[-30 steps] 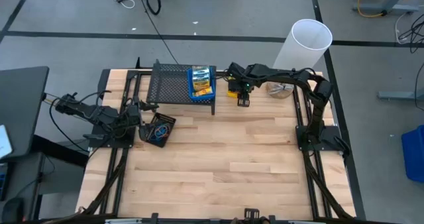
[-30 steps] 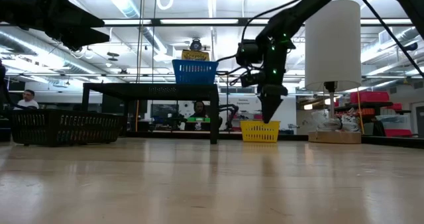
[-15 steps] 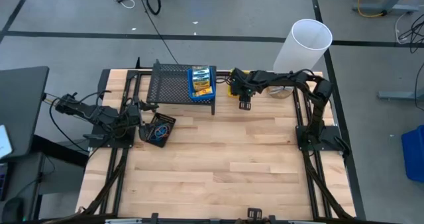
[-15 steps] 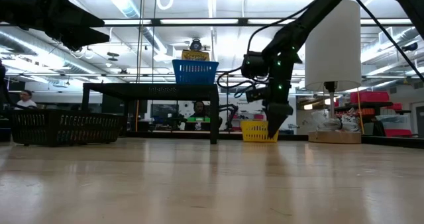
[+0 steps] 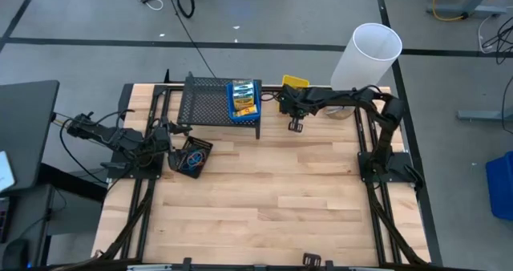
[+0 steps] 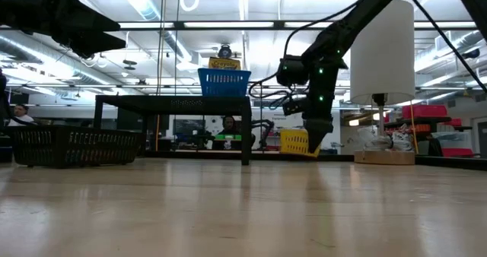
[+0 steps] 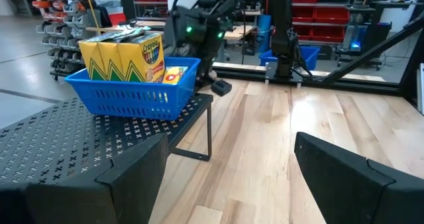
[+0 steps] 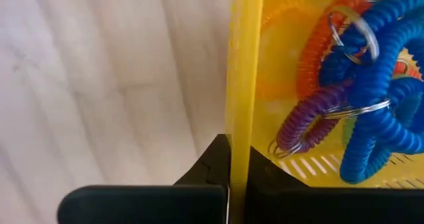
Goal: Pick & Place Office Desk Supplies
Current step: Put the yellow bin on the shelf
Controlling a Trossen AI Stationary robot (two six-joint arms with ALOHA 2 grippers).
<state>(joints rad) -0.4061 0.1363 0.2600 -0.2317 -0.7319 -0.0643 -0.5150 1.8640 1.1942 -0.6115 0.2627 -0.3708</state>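
Near edge of the wooden table [image 5: 264, 199] is bare. Left side: black bin [image 5: 191, 156] holding coloured loops sits on the tabletop. The left gripper [image 5: 164, 131] waits just beside it, fingers spread wide, holding nothing.

Farther back: black mesh rack [image 5: 210, 104] carries a blue bin [image 7: 136, 95] on its top, with yellow-and-green crayon boxes [image 7: 123, 54] inside.

Beyond the rack's right end: right gripper [image 6: 314, 141] is pinched shut on the wall of the yellow bin [image 6: 295, 143]. In the low view the bin is tilted. Coiled loops [image 8: 361, 91], blue, orange and purple, lie inside it.

Far right corner: tall white cylinder [image 5: 366, 56].
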